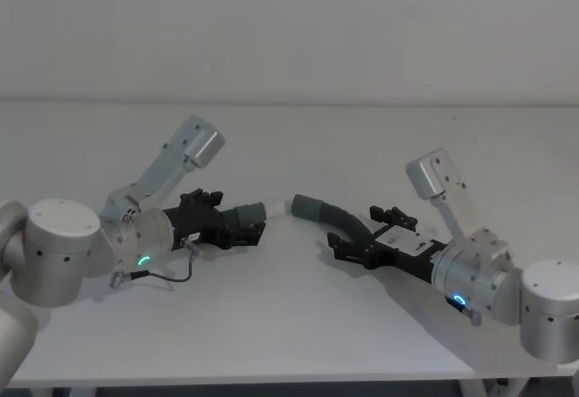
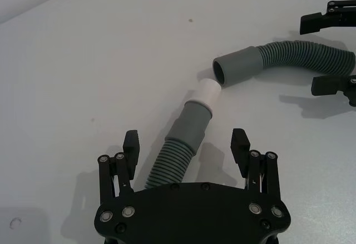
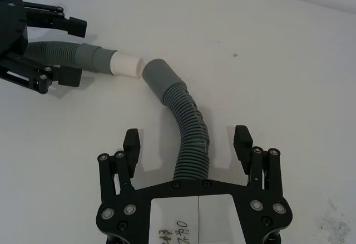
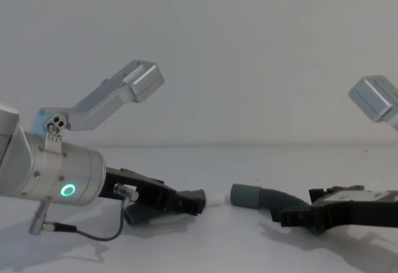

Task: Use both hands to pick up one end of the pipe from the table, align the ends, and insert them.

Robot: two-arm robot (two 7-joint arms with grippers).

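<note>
- Nearest, the desk [image 1: 271, 334] is ending at its front edge just below both arms in the head view, and a bare strip is lying between that edge and the hoses.
- Two pincers are at work: the left pincer [image 2: 185, 143] is reaching in from the left and the right pincer [image 3: 187, 138] from the right, each with its fingers spread wide.
- Each wrist view is looking down along its own fingers, where the chest view is seeing them edge-on. A hose piece is running between each pincer's fingers with gaps on both sides, so neither pincer is pinching anything.
- Two hose pieces are lying on the desk: the shorter hose piece [image 2: 177, 158] between the left fingers, the longer hose piece [image 3: 192, 144] between the right.
- At mid-desk the white spigot [image 2: 207, 92] is sitting just beside the mouth of the longer piece's cuff [image 2: 238, 64], not inside it.
- The left wrist view is looking into that cuff's open bore, while the chest view is giving its side.
- Farther back, bare desk is stretching to the wall [image 1: 289, 26].
</note>
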